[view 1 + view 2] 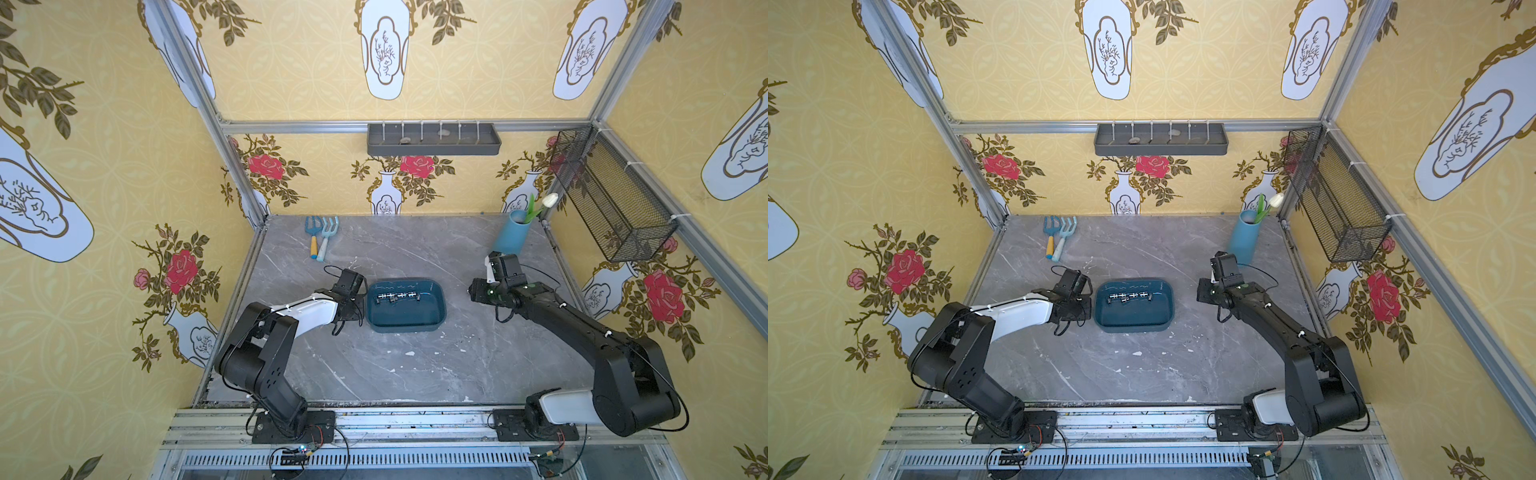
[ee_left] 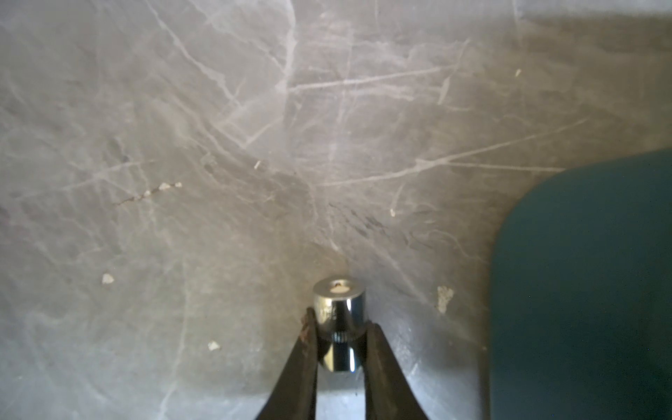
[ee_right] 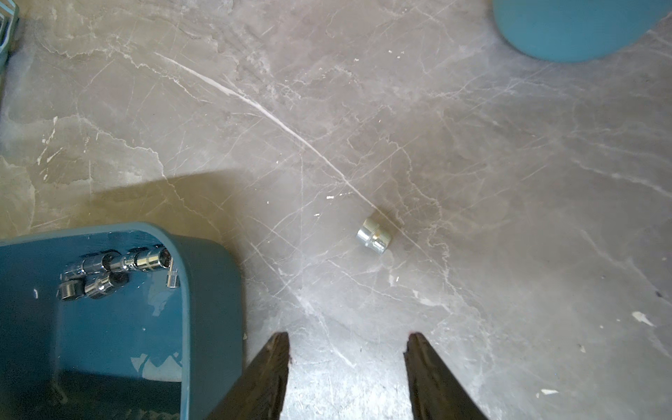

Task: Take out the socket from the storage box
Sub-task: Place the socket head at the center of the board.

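Note:
The dark teal storage box [image 1: 405, 328] [image 1: 1133, 329] stands mid-table, and several chrome sockets [image 1: 397, 297] [image 3: 109, 272] lie along its far wall. My left gripper [image 2: 340, 320] is shut on one chrome socket [image 2: 340, 296], held end-on over the bare marble just left of the box [image 2: 582, 272]. In both top views the left gripper [image 1: 351, 309] points down beside the box's left wall, its fingertips hidden. My right gripper [image 3: 349, 338] [image 1: 476, 291] stands open and empty to the right of the box [image 3: 214, 291]. Another loose socket [image 3: 374, 236] lies on its side on the table beyond it.
A blue vase [image 1: 513, 235] [image 3: 574, 29] with a white tulip stands at the back right, close behind the right wrist. Two toy garden tools [image 1: 320, 239] lie at the back left. A grey wall tray [image 1: 433, 139] and a black mesh basket [image 1: 611, 195] hang on the walls.

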